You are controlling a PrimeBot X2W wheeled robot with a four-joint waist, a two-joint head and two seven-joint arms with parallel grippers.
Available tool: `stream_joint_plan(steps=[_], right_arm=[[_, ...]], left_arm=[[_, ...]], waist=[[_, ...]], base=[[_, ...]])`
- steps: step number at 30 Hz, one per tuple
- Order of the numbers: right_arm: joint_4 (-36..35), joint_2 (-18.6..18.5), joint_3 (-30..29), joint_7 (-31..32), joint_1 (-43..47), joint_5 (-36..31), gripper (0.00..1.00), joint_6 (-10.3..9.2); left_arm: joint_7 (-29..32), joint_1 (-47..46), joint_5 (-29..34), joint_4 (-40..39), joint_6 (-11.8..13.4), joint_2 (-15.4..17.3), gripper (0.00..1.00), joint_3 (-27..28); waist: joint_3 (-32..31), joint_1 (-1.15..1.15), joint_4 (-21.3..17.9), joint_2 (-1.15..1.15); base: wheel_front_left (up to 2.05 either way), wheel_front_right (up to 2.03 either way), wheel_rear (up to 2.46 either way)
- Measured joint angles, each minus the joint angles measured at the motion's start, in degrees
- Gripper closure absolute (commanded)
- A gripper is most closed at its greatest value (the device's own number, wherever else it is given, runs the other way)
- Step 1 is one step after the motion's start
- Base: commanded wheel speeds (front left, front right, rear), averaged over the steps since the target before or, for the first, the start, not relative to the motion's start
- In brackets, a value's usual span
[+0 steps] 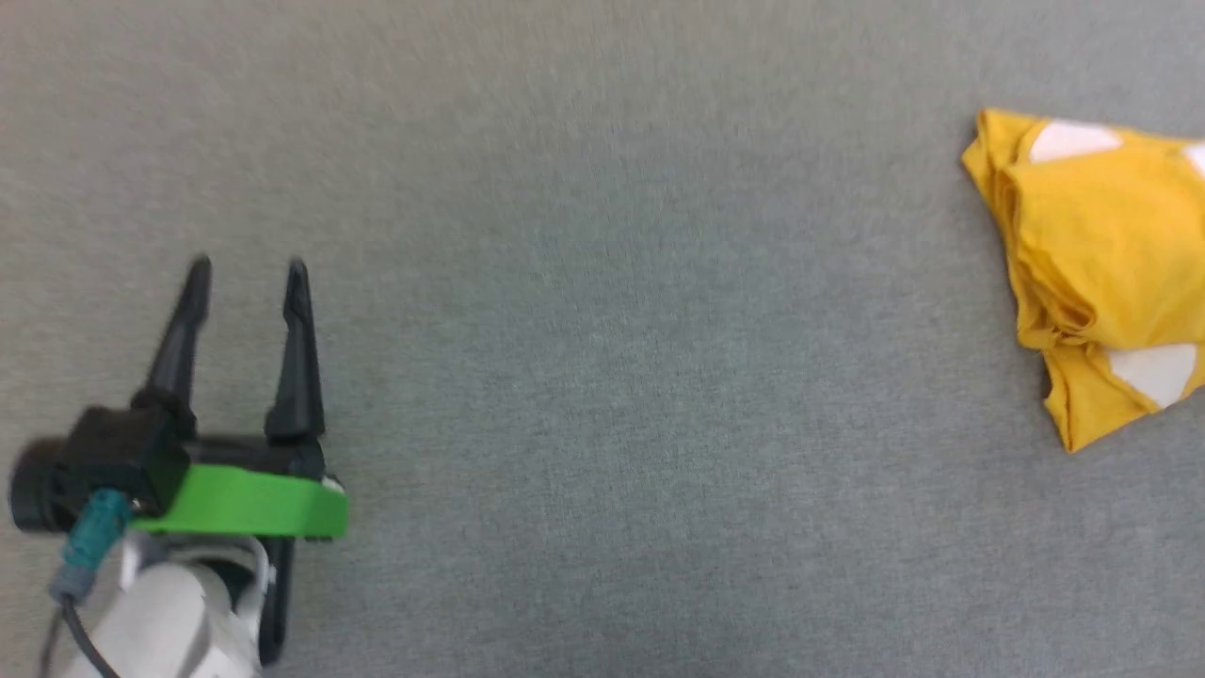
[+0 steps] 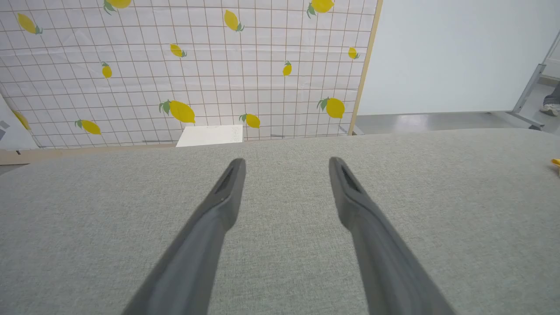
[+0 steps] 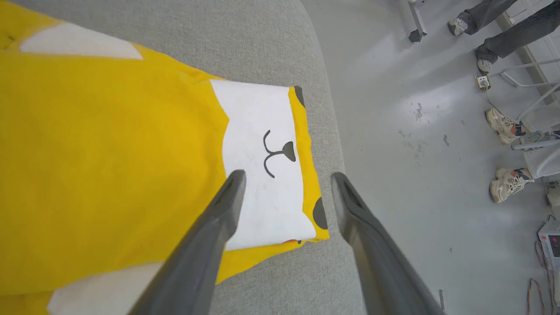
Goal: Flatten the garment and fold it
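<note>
Shirt lies bunched at the right side of table, close to its edge. Right gripper hangs over it, fingers apart, empty. Left gripper also spread, holding nothing, well apart from shirt. Risk: a one-armed tug probably bunches it more or drags it onto floor.

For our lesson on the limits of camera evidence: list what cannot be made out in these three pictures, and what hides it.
- Garment outline: cut off by the right edge in the head view, and by the left and bottom edges in the right wrist view.
- Its cat print: right wrist view, partly behind the right gripper.
- Left gripper fingertips: head view, blurred.
- People: right wrist view, legs cut off by the top and right edges.
</note>
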Motion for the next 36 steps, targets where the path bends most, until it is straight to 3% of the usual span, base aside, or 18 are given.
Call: stream_joint_plan(steps=[5,11,20,28,36], right_arm=[[-2.9,4.6,0.2,-4.0,6.6,2.6,0.00,0.00],[-10.6,12.6,-0.6,-11.2,12.9,3.0,0.00,0.00],[-23.1,25.0,-2.8,-22.4,22.1,-3.4,0.00,0.00],[-26.9,28.8,-3.0,-29.2,29.8,-8.9,0.00,0.00],[-22.7,28.9,-3.2,-33.3,33.9,-4.7,0.00,0.00]], left_arm=[[-0.6,3.7,-2.9,2.5,0.0,-2.9,0.00,-0.5],[-1.1,6.2,-4.7,5.1,-0.6,-4.6,0.00,-1.0],[-1.6,7.9,-5.1,5.7,-2.1,-5.5,0.00,-1.3],[-1.8,9.2,-3.9,5.9,-3.1,-6.5,0.00,-1.6],[-2.0,12.3,-0.8,7.7,-5.7,-9.6,0.00,0.0]], waist=[[-6.3,0.00,1.1,0.00],[-13.3,0.00,3.4,0.00],[-19.4,0.00,9.3,0.00],[-21.3,0.00,13.5,0.00],[-21.8,0.00,13.1,0.00]], base=[[0.00,0.00,0.00],[0.00,0.00,0.00],[0.00,0.00,0.00],[0.00,0.00,0.00],[0.00,0.00,0.00]])
